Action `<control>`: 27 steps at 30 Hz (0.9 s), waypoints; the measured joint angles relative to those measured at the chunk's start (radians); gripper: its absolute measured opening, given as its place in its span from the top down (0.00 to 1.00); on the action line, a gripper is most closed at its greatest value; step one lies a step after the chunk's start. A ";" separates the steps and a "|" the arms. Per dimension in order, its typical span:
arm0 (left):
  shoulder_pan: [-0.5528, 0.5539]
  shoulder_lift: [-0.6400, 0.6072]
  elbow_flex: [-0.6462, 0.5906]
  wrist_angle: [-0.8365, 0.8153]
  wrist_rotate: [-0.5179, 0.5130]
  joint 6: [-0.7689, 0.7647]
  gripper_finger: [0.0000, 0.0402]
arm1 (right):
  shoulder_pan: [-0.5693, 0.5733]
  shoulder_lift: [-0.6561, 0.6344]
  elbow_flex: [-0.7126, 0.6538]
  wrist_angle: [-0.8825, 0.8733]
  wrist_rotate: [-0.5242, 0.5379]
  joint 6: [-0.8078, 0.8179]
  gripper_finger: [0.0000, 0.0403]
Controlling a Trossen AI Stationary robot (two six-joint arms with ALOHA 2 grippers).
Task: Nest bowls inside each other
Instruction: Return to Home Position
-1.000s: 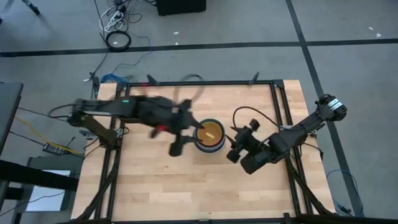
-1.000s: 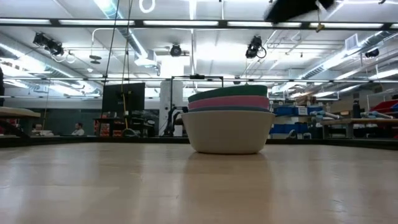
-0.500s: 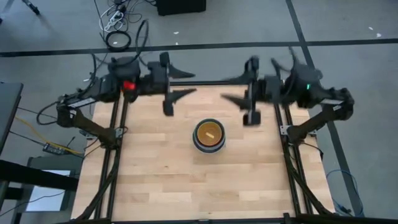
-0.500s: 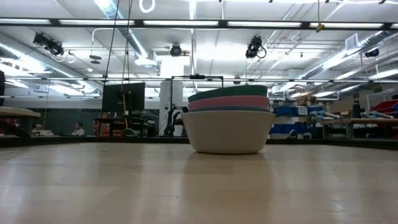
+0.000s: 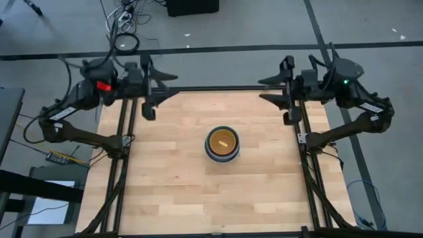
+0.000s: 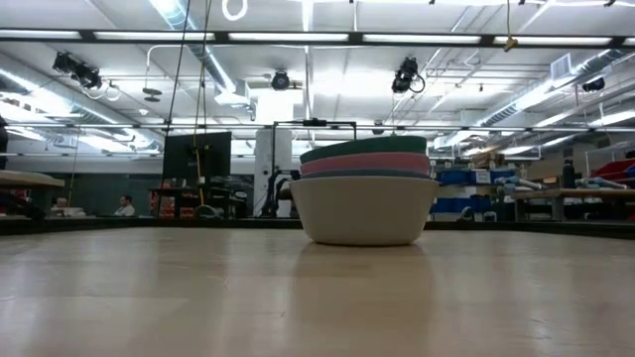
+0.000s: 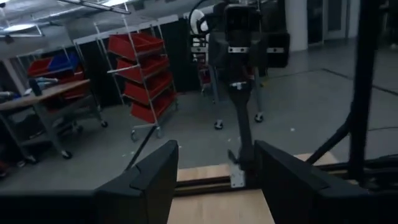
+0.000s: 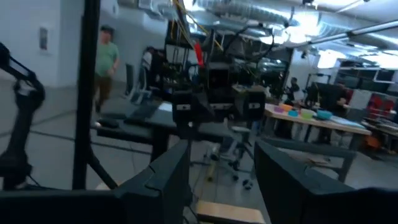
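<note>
The bowls (image 5: 223, 143) stand nested in one stack at the middle of the table, an orange one with a small pale mark inside showing from above. In the low view the stack (image 6: 364, 203) rests on the base of the pale outer bowl, with bluish, pink and teal rims above it. My left gripper (image 5: 164, 86) is raised over the table's far left corner, open and pointing level toward the right. My right gripper (image 5: 269, 90) is raised over the far right corner, open and facing it. Nothing is between either pair of fingers (image 7: 155, 180) (image 8: 168, 177).
Black frame rails (image 5: 123, 152) (image 5: 305, 152) run along the table's left and right sides. Cables (image 5: 125, 41) lie on the floor beyond the far edge. A person (image 8: 109, 59) stands in the room behind. Bare wood (image 5: 218, 192) surrounds the stack.
Both grippers have drawn away from the bowl stack, risen, and swung toward the far edge, the left one to the far left corner and the right one to the far right. Both have tipped up to point level. The stack has stayed where it was.
</note>
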 joint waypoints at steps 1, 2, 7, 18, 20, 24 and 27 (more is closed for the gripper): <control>0.000 -0.031 -0.056 0.032 0.000 -0.010 0.46 | 0.000 -0.024 -0.046 0.034 -0.006 0.011 0.58; 0.000 -0.064 -0.116 0.078 0.000 -0.025 0.46 | 0.000 -0.046 -0.094 0.072 -0.010 0.019 0.58; 0.000 -0.243 -0.453 0.303 -0.002 -0.097 0.46 | 0.000 -0.138 -0.331 0.240 -0.009 0.069 0.58; -0.027 -0.636 -1.015 0.607 -0.017 -0.273 0.46 | 0.013 -0.315 -0.728 0.464 0.001 0.172 0.58; -0.035 -0.699 -1.083 0.643 -0.023 -0.298 0.46 | 0.020 -0.356 -0.802 0.525 0.002 0.190 0.58; -0.064 -0.791 -1.192 0.664 -0.023 -0.329 0.46 | 0.037 -0.437 -0.947 0.641 0.008 0.219 0.58; -0.091 -0.825 -1.267 0.689 -0.027 -0.339 0.46 | 0.058 -0.484 -1.054 0.705 0.034 0.233 0.58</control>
